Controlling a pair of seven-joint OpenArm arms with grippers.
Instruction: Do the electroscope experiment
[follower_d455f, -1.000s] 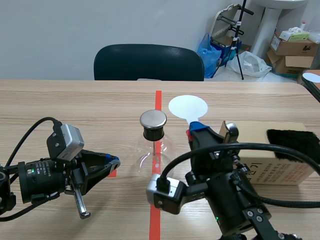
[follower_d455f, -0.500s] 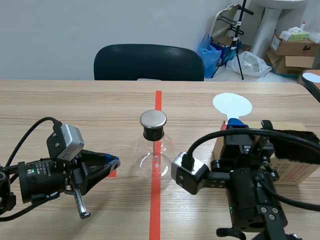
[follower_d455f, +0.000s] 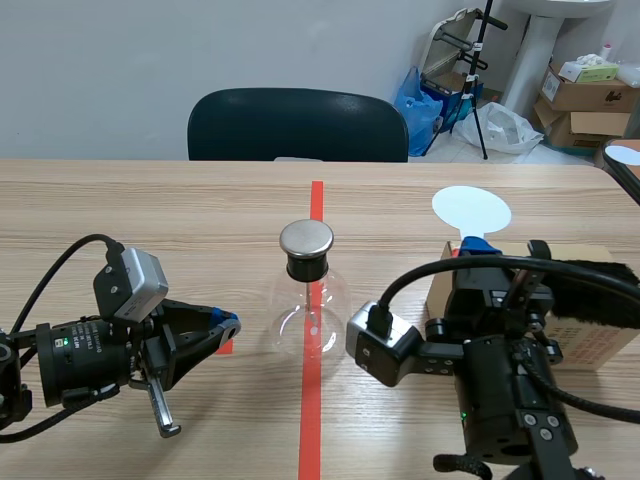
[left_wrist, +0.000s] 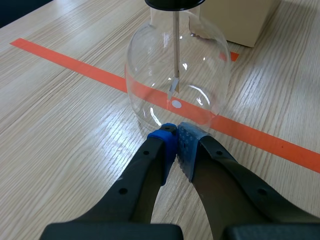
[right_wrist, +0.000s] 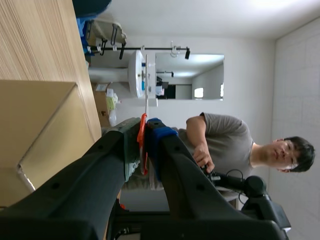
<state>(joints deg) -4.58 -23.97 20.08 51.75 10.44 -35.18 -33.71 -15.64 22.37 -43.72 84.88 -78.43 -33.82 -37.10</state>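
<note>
Swung aside from the metal cap (follower_d455f: 306, 238), the right gripper (follower_d455f: 478, 246) now stands over the cardboard box (follower_d455f: 590, 342), clamped on the handle of the white disc paddle (follower_d455f: 471, 208). The left gripper (left_wrist: 176, 131) is closed on nothing, its tips just beside the base of the glass flask (follower_d455f: 308, 305), which stands mid-table on the red tape line.

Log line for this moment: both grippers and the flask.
left gripper: shut, empty, by flask base | right gripper: shut on disc paddle, near box | flask: upright, capped
</note>
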